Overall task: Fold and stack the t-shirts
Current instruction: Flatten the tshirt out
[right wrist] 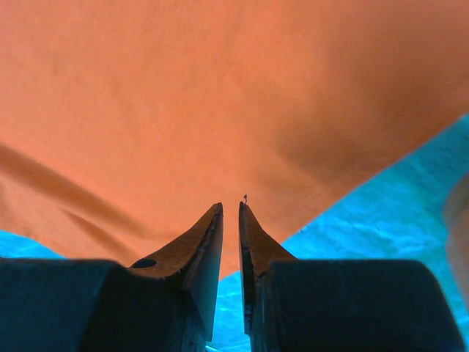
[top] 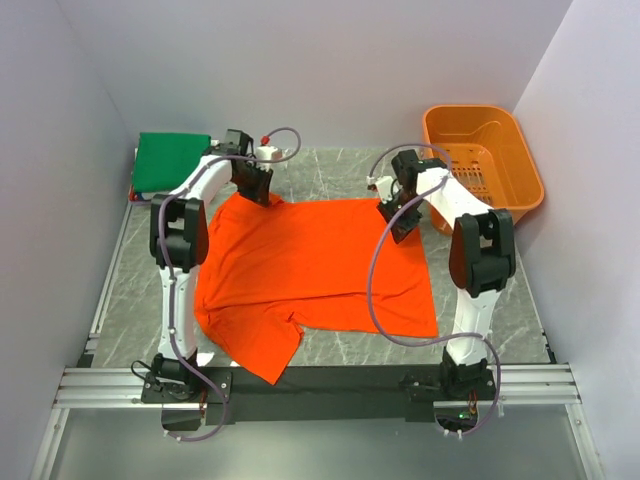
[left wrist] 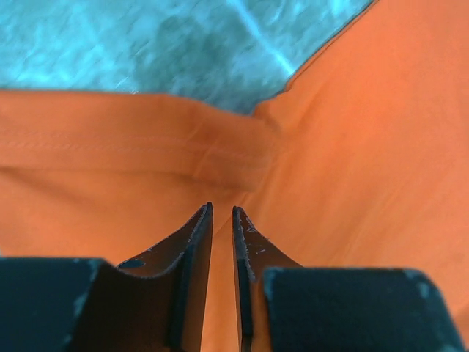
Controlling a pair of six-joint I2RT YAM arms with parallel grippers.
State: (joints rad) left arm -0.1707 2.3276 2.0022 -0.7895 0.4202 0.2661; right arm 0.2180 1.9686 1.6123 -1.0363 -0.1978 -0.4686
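The bright orange-red t-shirt (top: 310,265) lies spread on the grey table, one sleeve hanging toward the front edge. My left gripper (top: 262,192) is down at its far left corner, the jaws nearly together with the cloth (left wrist: 344,147) lying below them. My right gripper (top: 392,224) is at the far right corner, the jaws likewise narrow above the cloth (right wrist: 220,95), whose edge runs under the fingertips. A folded green t-shirt (top: 170,160) lies at the far left corner of the table, with a thin red edge (top: 131,195) showing under it.
A rigid orange plastic basket (top: 485,150) stands at the far right, close behind my right arm. Grey walls close in the left, back and right sides. The table's front rail (top: 320,385) runs between the arm bases.
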